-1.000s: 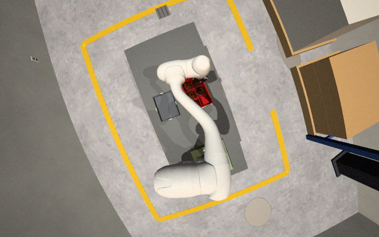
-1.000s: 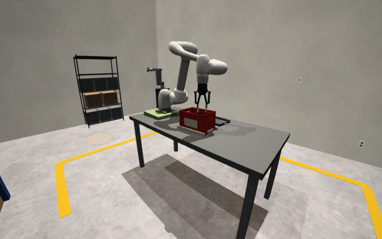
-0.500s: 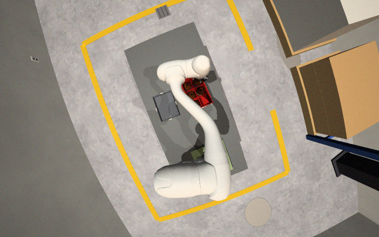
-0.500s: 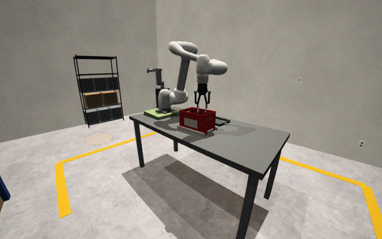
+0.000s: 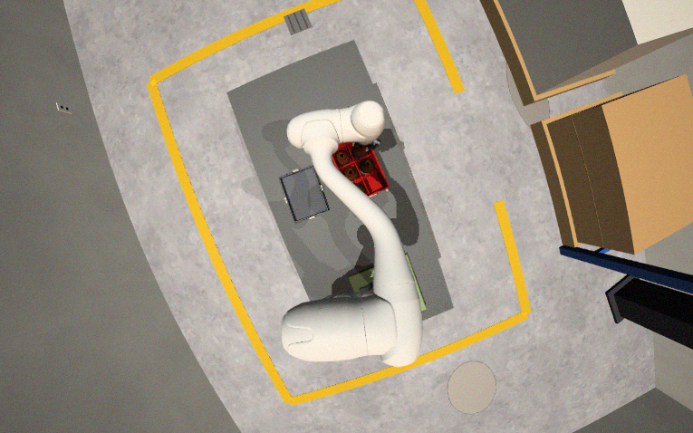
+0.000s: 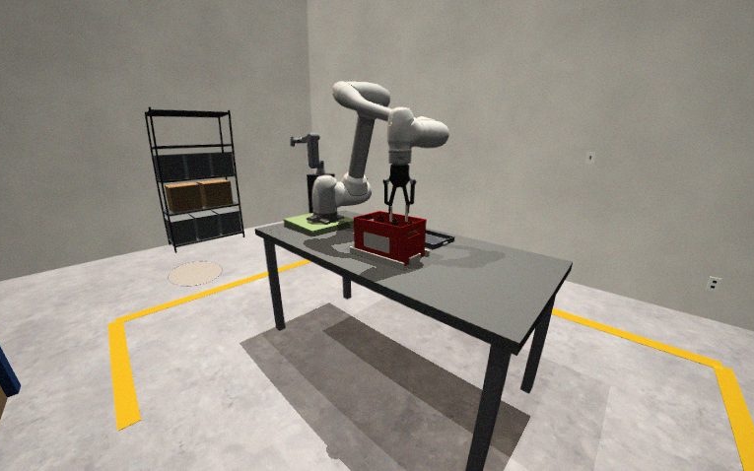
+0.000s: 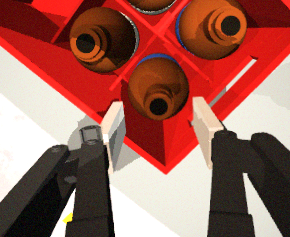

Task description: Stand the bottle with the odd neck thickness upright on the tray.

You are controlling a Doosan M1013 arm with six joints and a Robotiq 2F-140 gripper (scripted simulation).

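The red crate (image 5: 375, 184) (image 6: 399, 243) (image 7: 152, 144) stands on the table and holds brown bottles. My gripper (image 6: 398, 218) (image 7: 158, 114) points down at one crate corner. It is open, one finger on either side of the neck of the corner bottle (image 7: 158, 79), with a gap on each side. A bottle (image 7: 109, 31) stands to the left, another bottle (image 7: 209, 31) to the right, and a third bottle (image 7: 152, 3) is cut by the top edge. The black-rimmed tray (image 5: 306, 196) (image 6: 440, 238) bears no bottle. The arm partly hides the crate in the top view.
The crate and tray stand on a dark grey table (image 5: 255, 110) (image 6: 485, 286), the tray close beside the crate. The arm's base stands on a green plate (image 5: 360, 280) (image 6: 304, 224) at one table end. The crate's walls and dividers rise around the bottles.
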